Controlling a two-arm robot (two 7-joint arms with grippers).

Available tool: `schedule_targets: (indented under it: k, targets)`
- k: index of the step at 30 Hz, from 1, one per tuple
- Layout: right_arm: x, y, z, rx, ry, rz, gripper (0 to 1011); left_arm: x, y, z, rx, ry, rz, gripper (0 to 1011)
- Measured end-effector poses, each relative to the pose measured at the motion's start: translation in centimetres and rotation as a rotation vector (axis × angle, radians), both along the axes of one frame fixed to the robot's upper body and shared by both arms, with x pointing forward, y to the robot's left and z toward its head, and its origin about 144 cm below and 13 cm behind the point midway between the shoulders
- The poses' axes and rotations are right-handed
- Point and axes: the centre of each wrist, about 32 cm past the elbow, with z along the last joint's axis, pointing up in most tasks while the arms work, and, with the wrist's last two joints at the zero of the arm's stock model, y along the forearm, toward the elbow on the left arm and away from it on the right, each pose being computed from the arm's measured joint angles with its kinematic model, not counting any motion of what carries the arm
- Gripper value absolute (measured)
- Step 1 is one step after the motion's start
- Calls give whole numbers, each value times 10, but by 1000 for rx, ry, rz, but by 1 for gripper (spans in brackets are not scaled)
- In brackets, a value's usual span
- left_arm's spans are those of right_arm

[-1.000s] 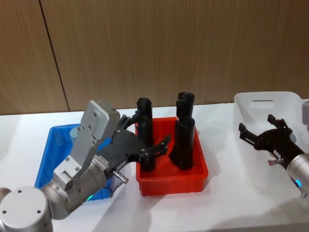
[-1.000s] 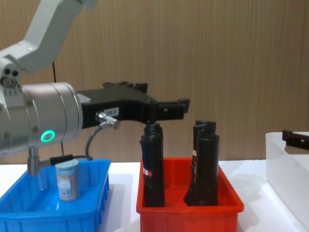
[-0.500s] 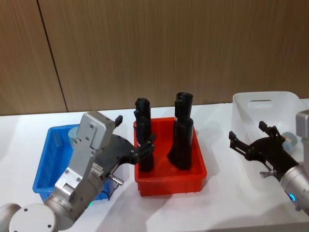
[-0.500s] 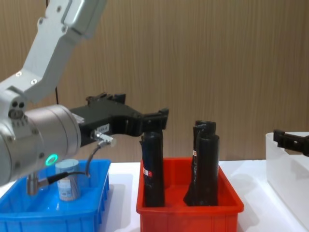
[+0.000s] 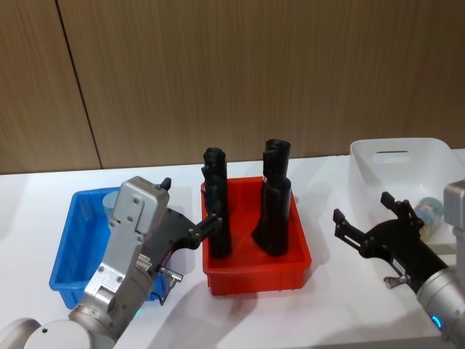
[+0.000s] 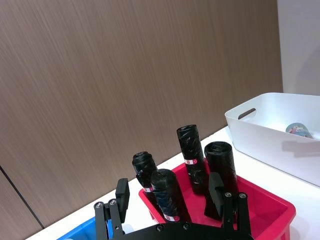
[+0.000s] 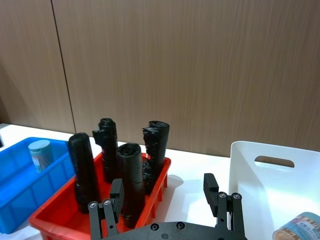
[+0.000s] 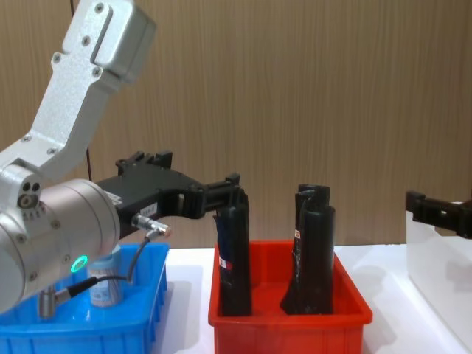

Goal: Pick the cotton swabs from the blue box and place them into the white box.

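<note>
Cotton swabs (image 7: 40,156) stand in the blue box (image 5: 62,254), another jar (image 5: 430,212) in the white box (image 5: 370,174). Left gripper (image 5: 190,201) and right gripper (image 5: 361,207) hover with fingers spread, empty.

Swab jars (image 7: 40,153): blue box (image 5: 74,247) 1, white box (image 5: 372,178) 1.

The right gripper (image 7: 163,189) holds its fingers spread, nothing between them. Beyond it, black wrapped rolls (image 7: 131,172) stand upright in a red bin (image 7: 52,209). A cotton swab jar (image 7: 40,155) stands in the blue box (image 7: 17,192) — a second jar (image 7: 298,227) sits low in the white box (image 7: 250,175).
</note>
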Motion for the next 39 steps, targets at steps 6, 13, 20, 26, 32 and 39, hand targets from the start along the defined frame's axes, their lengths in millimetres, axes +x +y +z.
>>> schedule_targets:
  k: [6, 13, 20, 26, 32, 39]
  targets:
    - [-10, 5, 3, 3, -4, 4, 1002, 0, 0, 0, 0, -1, 1, 1004]
    - [-13, 6, 4, 5, -5, 5, 1002, 0, 0, 0, 0, -1, 2, 1004]
    - [-13, 7, 4, 6, -5, 5, 1002, 0, 0, 0, 0, -1, 2, 1004]
    - [-13, 6, 4, 6, -6, 4, 1001, 0, 0, 0, 0, -1, 2, 1004]
    - [-13, 6, 5, 6, -7, 5, 1002, 0, 0, 0, 0, -1, 2, 1004]
    - [-7, 5, 4, 6, -12, 24, 1002, 0, 0, 0, 0, -1, 2, 1004]
